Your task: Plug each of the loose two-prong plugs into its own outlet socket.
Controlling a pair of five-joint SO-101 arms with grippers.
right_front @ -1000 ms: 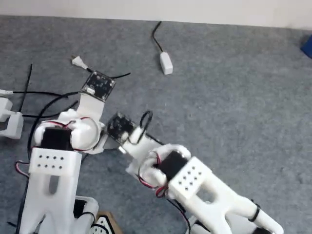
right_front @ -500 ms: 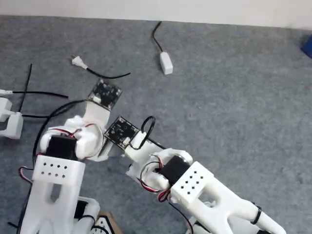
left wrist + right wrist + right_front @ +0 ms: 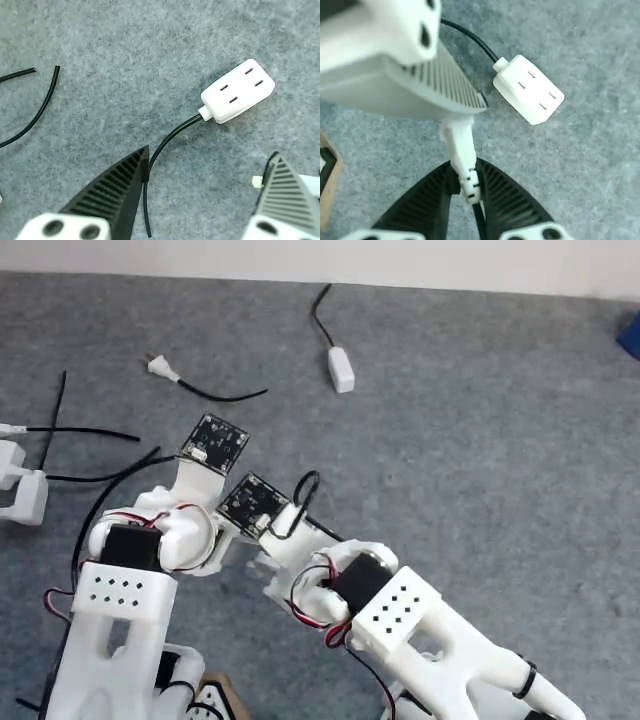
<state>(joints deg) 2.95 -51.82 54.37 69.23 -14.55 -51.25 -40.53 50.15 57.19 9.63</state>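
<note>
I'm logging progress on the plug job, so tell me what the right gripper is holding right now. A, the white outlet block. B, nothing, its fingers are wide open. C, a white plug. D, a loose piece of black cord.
C: in the right wrist view the right gripper is shut on a white plug, while the outlet block lies apart from it.

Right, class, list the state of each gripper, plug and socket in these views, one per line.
Left gripper: open, empty.
Right gripper: shut on white two-prong plug.
White rectangular plastic socket on black cord: slots empty.
Second white socket, farther off: nothing plugged in.
Small white plug on thin black cord: lying loose, unplugged.
</note>
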